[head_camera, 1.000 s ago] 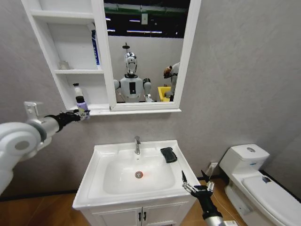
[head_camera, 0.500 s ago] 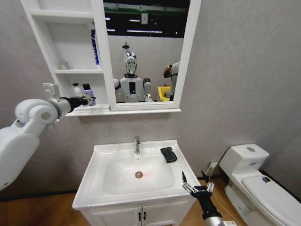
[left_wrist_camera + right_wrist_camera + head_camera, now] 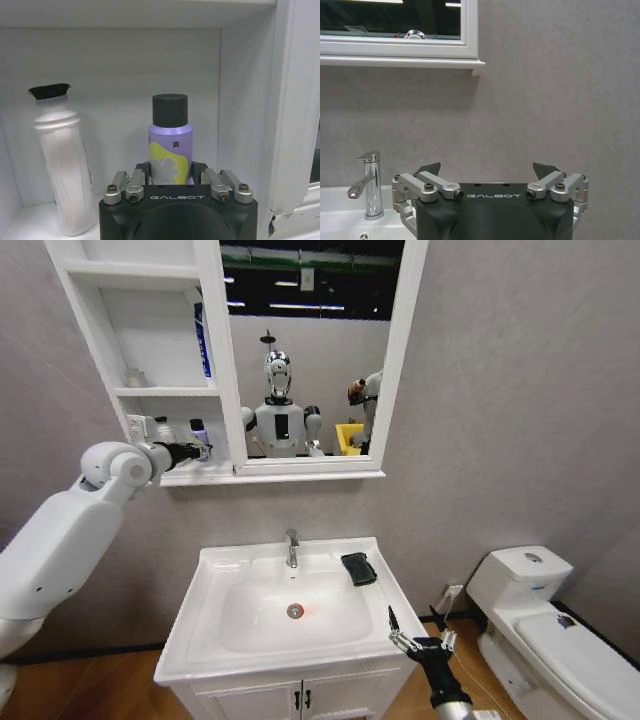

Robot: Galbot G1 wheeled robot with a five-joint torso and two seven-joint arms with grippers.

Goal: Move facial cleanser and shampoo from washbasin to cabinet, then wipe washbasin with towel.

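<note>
At left of centre in the head view, the left tool (image 3: 200, 451) is reaching into the cabinet (image 3: 150, 360), pinching the upright purple bottle (image 3: 170, 142) beside the white bottle (image 3: 64, 165); the right tool (image 3: 420, 640), spread, is idling lower right.

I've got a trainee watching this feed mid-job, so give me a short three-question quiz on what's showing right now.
1. True or false: the left gripper is shut on the purple bottle inside the cabinet's bottom shelf.
2. What stands beside it? A) white bottle B) a cup
3. Fill in: the towel lies on the ____.

Key: 1 true. 2 A. 3 washbasin. The right gripper waits open by the basin's front corner.
</note>
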